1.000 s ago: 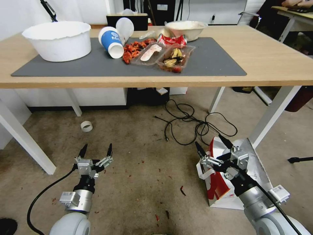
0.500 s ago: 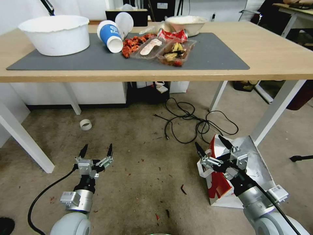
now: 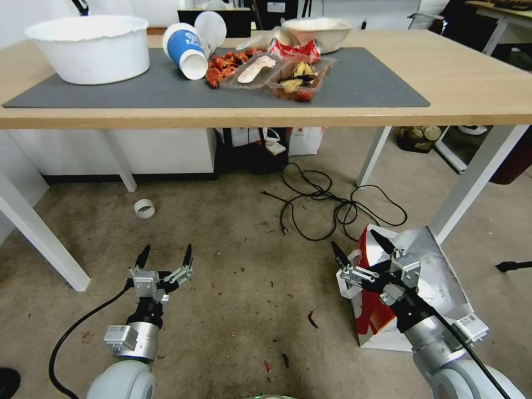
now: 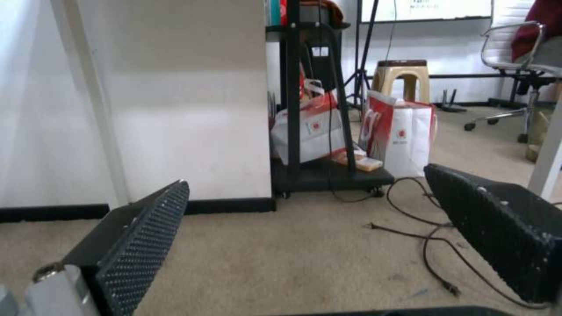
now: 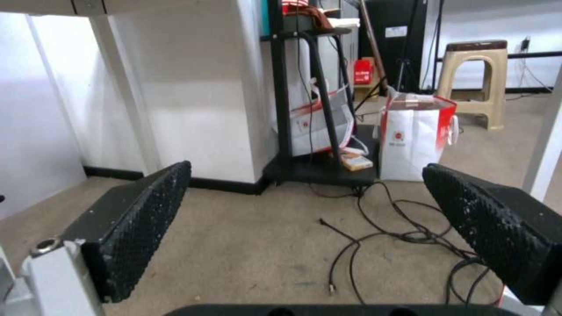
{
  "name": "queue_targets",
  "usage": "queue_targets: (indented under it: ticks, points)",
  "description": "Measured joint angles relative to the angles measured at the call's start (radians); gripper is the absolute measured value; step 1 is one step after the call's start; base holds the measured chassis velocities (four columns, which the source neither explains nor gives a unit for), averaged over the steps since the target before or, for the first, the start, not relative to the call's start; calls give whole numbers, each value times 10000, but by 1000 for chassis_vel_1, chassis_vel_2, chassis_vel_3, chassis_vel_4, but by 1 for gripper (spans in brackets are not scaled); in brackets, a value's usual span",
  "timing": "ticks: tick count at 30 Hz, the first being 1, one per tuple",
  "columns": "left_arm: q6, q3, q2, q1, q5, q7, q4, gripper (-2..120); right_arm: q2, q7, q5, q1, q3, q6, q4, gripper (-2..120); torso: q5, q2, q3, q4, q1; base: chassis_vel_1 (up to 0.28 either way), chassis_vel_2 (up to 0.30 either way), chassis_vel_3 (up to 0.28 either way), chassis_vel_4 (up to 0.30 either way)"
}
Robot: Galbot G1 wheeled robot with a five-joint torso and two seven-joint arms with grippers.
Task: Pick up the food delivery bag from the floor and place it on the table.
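— Where is the food delivery bag found, and why there?

— It is left lying on the floor beside a white leg of the table, foil lining turned up; nothing has been lifted yet.

— And the right gripper?

— It is held spread wide above the bag's red edge (a reach is presumably being lined up), with nothing gripped.

— The left gripper?

— Likewise spread and empty, kept low over bare carpet, well apart from the bag.

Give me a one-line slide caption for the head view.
Both grippers open above the floor: right gripper over the food delivery bag, left gripper idle, cluttered table ahead.
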Motion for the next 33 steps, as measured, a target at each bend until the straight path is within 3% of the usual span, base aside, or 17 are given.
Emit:
queue_targets:
  ticks: [16,19,23,24,26,27,30,33]
  points:
    - [-35,23,9,-17,2,-11,35,100,-101,154,2,23,53,-7,17,100,0,-89,2,-1,-38,0,0,0,0]
    - [-37,36,21,-7,3,-21,33,100,-403,517,245,102,259,-544,128,100,3,-76,2,0,-38,0,0,0,0]
    - [-38,62,5,10,10,-34,9,100,-1591,950,822,268,1318,-1525,180,100,3,-57,2,0,-35,0,0,0,0]
    - [-38,62,5,10,10,-34,9,100,-1591,950,822,268,1318,-1525,180,100,3,-57,2,0,-35,0,0,0,0]
    - [-42,67,-3,31,25,-37,8,100,-2424,1120,1304,309,2061,-2409,165,100,3,-48,2,1,-32,0,0,0,0]
    - [-42,67,-3,31,25,-37,8,100,-2424,1120,1304,309,2061,-2409,165,100,3,-48,2,1,-32,0,0,0,0]
    - [-64,71,-21,67,50,-40,34,100,-3502,1444,1959,366,3087,-3973,20,100,1,-37,2,0,-30,0,0,0,0]
    - [-65,85,-41,114,115,-44,40,100,-4051,1729,2191,407,3496,-4755,-263,100,3,-31,2,0,-29,0,0,0,0]
